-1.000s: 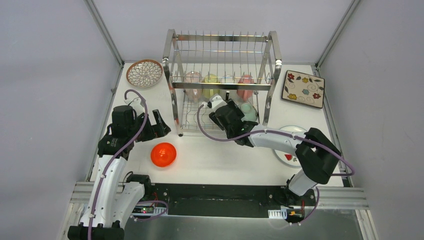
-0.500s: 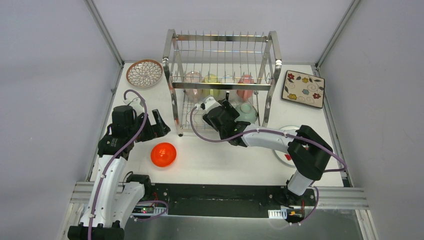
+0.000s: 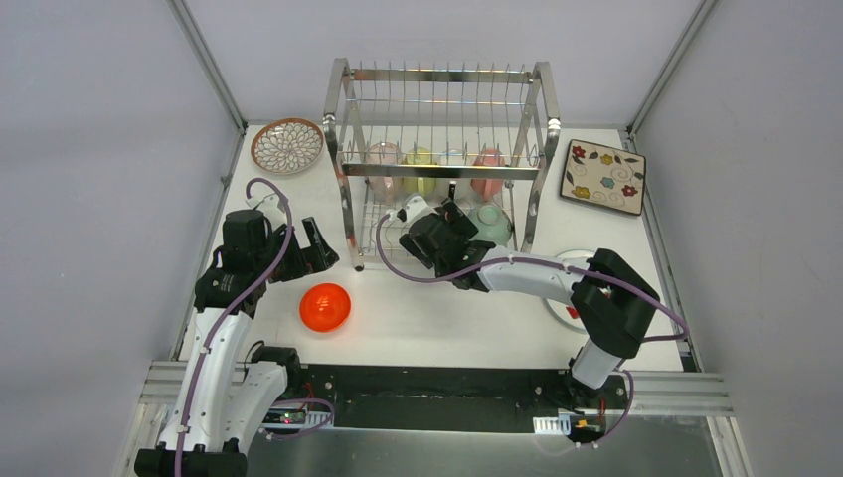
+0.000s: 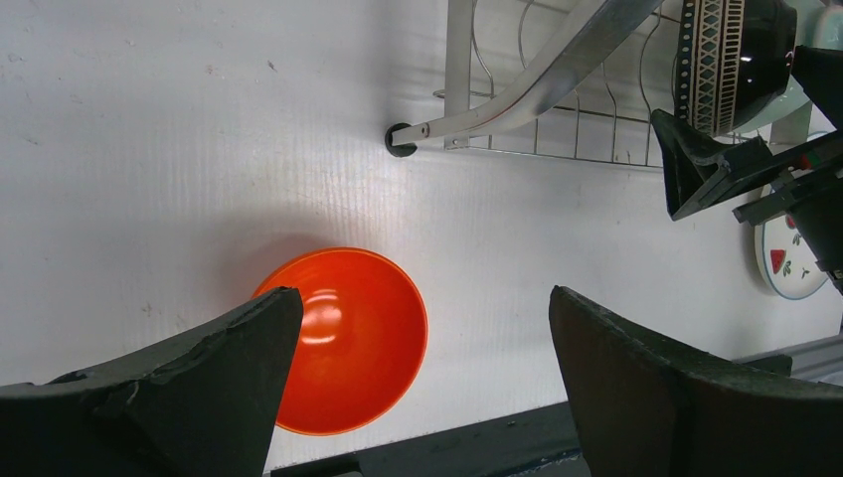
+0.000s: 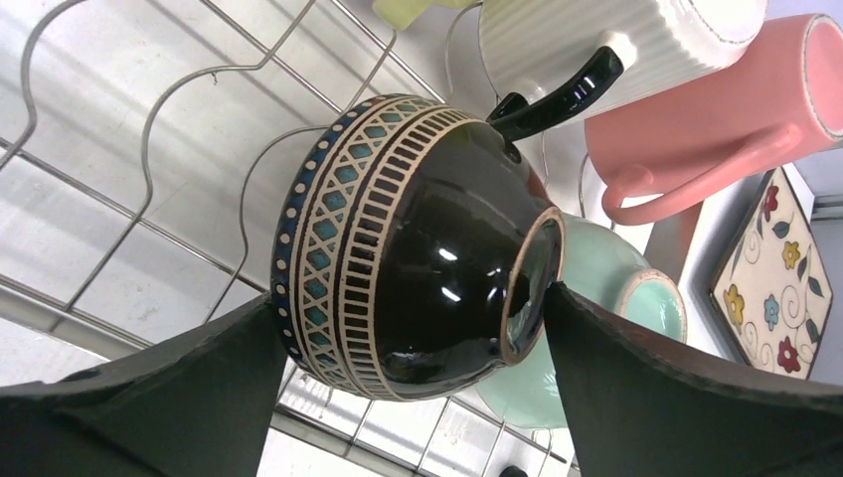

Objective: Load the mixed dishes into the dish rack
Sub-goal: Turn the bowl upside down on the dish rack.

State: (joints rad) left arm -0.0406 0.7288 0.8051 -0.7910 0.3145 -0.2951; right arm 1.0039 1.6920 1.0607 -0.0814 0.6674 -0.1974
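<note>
Right pincer (image 5: pixel 413 298): we spread jaws wider than second ago; brown bowl (image 5: pixel 418 248) looks freed, resting in rack (image 3: pixel 343 149). Left pincer (image 4: pixel 422 296): wide, empty, above orange bowl (image 4: pixel 348 338), likely next.

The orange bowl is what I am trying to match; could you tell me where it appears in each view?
Top external: orange bowl left of centre, on the table.
Left wrist: orange bowl low, left of centre.
Right wrist: not in it.
Shared landmark: the dish rack, in all three views.
</note>
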